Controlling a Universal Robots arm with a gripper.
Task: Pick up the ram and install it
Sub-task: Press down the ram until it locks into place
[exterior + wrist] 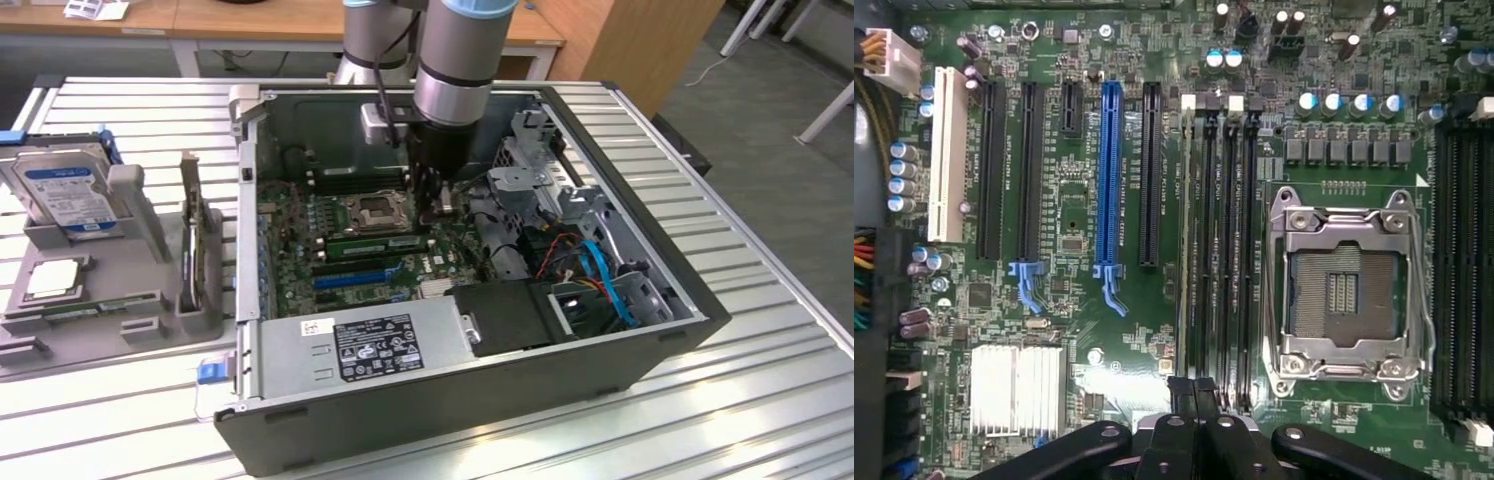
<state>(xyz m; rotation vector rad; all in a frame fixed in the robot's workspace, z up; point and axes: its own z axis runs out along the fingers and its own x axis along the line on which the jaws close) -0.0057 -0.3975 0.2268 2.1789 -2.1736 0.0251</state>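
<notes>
The ram [378, 244] is a long green stick standing in a black motherboard slot beside the CPU socket [374, 210] inside the open computer case. In the wrist view its thin top edge [1186, 230] runs along the slot farthest from the socket [1344, 290]. My gripper [441, 208] hangs down into the case over the stick's end at the exterior view's right. Its black fingertips [1194, 388] are pressed together, shut, with nothing between them. Whether they touch the stick I cannot tell.
A grey tray [80, 345] on the exterior view's left holds a silver hard drive [64, 190] with a blue label and a thin board on edge [198, 240]. In the case are the power supply [367, 345], blue cables [607, 280] and a drive cage [534, 170].
</notes>
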